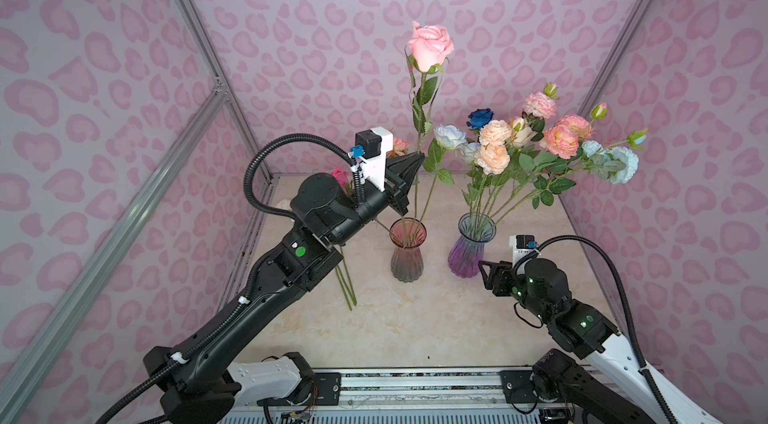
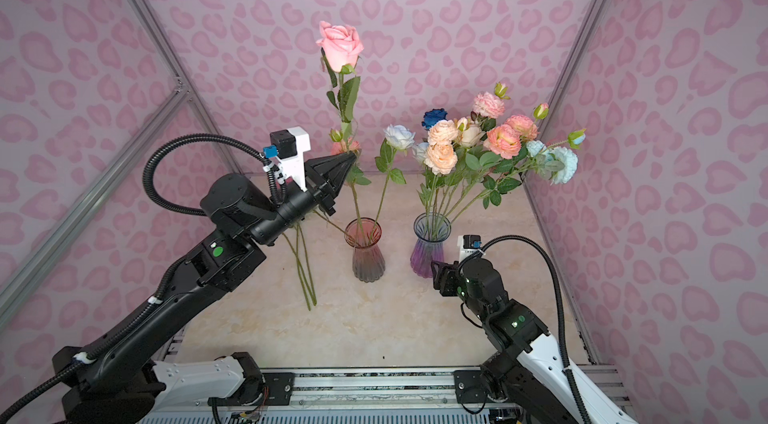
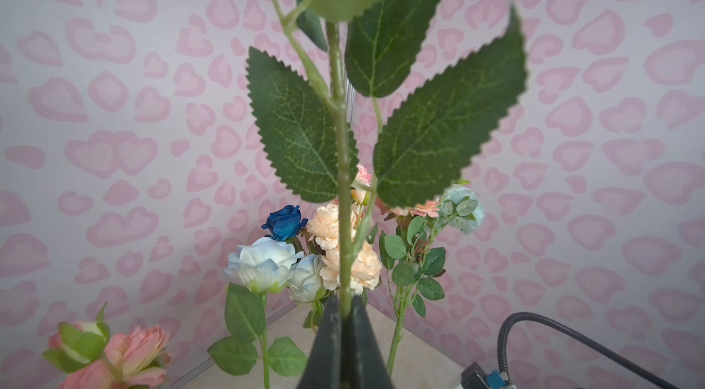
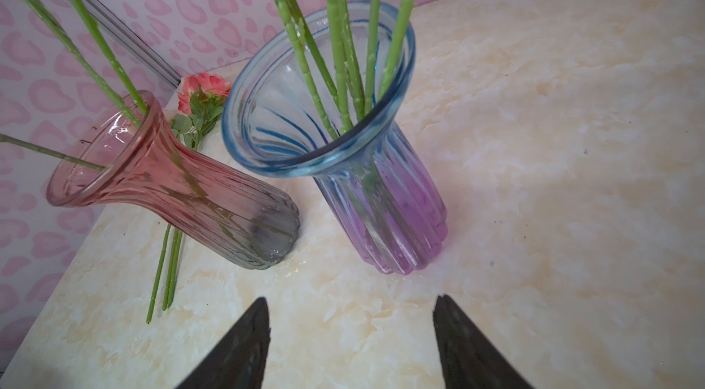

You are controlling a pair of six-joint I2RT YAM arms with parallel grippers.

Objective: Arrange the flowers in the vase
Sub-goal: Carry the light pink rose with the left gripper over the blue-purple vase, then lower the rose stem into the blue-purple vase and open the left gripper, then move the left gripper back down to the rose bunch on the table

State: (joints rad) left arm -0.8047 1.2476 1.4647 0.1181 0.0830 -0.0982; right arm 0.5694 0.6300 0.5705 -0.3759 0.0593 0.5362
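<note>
Stem of pink rose point(image 1: 430, 45) stands pinched in left gripper point(image 1: 419, 159) mid-frame, aimed into red vase point(image 1: 408, 251); right gripper point(image 4: 351, 301) gapes empty.

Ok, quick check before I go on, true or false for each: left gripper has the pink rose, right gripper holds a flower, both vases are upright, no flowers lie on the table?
1. The left gripper is shut on the pink rose stem. True.
2. The right gripper holds a flower. False: it is open and empty, near the purple vase.
3. Both vases stand upright. True, the red vase as well.
4. No flowers lie on the table. False: a few stems lie left of the red vase.
</note>
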